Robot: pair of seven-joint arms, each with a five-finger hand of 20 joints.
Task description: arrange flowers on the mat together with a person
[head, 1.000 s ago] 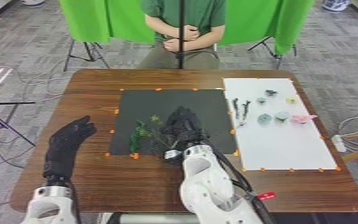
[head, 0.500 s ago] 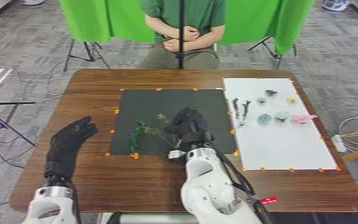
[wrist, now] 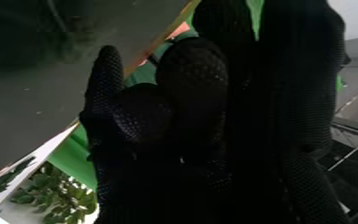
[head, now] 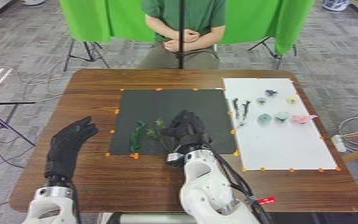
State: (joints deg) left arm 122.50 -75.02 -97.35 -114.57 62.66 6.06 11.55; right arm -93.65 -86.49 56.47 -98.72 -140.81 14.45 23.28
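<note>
Brown wood: one bench (head: 95, 95), occupying the middle of the frame and carrying two mats. Item, a dark mat (head: 158, 102), lying at centre and bordered by small orange tabs (head: 158, 89). On it, a bright green stem (head: 136, 137) is lying lengthwise at lower left, near the mat's left edge. Item, a thin green sprig (head: 155, 134), lying to the right of that stem and just beside the right hand (head: 189, 131); whether the two are touching, one cannot tell. This hand, gloved in black, is resting over the lower right part of the dark mat, pointing up the frame, its fingers curled closed, and is showing no clear hold on anything. Item, a left hand (head: 69, 138), likewise black-gloved, hovering or resting at the left side of the bench, apart from the dark mat, fingers held together and relaxed, grasping nothing. Item, a white mat (head: 291, 147), extending along the right of the frame. Toward its upper left, two dark twigs (head: 246, 110) are lying side by side. Beside them are sitting a dark purple bloom (head: 270, 92), a small pale green bloom (head: 261, 100), a yellow bloom (head: 291, 100), two pale blue-green blooms (head: 282, 116) and, farthest right, a pink bloom (head: 303, 119). Backdrop: a green curtain (head: 122, 20) hanging along the top, and grey flooring (head: 33, 42) surrounding the bench.
</note>
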